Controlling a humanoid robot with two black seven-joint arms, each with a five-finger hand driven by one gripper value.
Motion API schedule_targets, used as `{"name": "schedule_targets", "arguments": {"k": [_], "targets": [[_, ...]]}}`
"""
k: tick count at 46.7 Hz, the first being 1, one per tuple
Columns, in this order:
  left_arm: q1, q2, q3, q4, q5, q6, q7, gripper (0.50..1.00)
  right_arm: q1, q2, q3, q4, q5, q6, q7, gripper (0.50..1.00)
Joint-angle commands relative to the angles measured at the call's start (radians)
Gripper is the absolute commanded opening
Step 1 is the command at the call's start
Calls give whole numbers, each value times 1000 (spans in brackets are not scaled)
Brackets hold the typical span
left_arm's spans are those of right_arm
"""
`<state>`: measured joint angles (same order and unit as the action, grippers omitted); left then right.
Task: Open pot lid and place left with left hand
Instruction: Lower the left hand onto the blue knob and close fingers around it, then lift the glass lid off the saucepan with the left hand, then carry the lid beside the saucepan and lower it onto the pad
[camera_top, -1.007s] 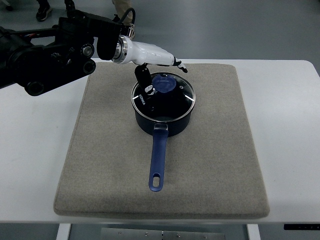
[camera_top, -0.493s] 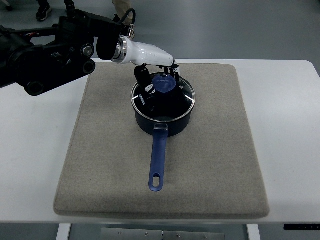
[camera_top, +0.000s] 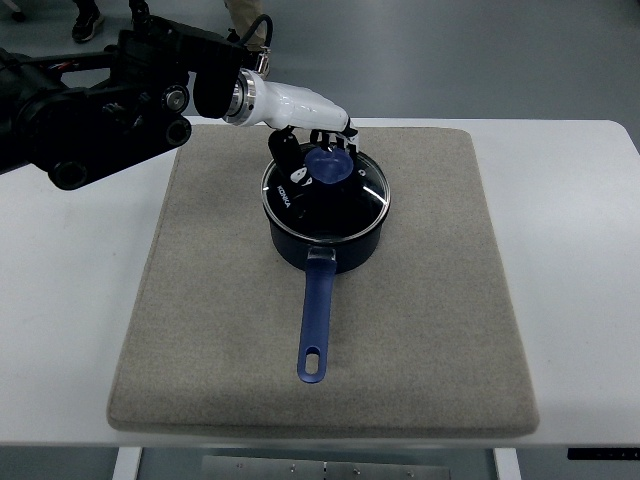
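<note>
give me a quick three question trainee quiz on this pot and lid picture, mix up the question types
1. True or false: the glass lid lies flat on the mat, beside the pot.
2. Toward which edge of the picture does the pot handle point?
3. The left robot hand is at: A) the lid knob, B) the pot handle, C) the table.

Key: 1 false, it is on the pot. 2 The bottom edge. 3 A.

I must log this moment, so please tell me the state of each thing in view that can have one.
Glass lid: on the pot, seems slightly tilted.
Pot: upright on the mat, handle toward the camera.
Lid knob: gripped by the left robot hand.
Mat: flat on the table.
</note>
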<state>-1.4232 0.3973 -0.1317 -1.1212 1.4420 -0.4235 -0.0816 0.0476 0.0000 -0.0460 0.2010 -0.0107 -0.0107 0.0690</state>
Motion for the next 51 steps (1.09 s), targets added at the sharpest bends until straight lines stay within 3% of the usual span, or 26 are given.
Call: {"name": "schedule_targets", "arguments": {"k": [1,12,29,51], "targets": [[0,0,1,0,0,0,0,611,0,0,0,0,0,0,0,917],[-3,2,1,0,0,0,0,501,0,0,0,0,0,0,0,917],[-31,55,-16,-5,-29,2,0,500,0,0,0,0,0,0,0,917],[-48,233,-20,-12,-104,-41,-3,500,0,0,0,0,0,0,0,917]]}}
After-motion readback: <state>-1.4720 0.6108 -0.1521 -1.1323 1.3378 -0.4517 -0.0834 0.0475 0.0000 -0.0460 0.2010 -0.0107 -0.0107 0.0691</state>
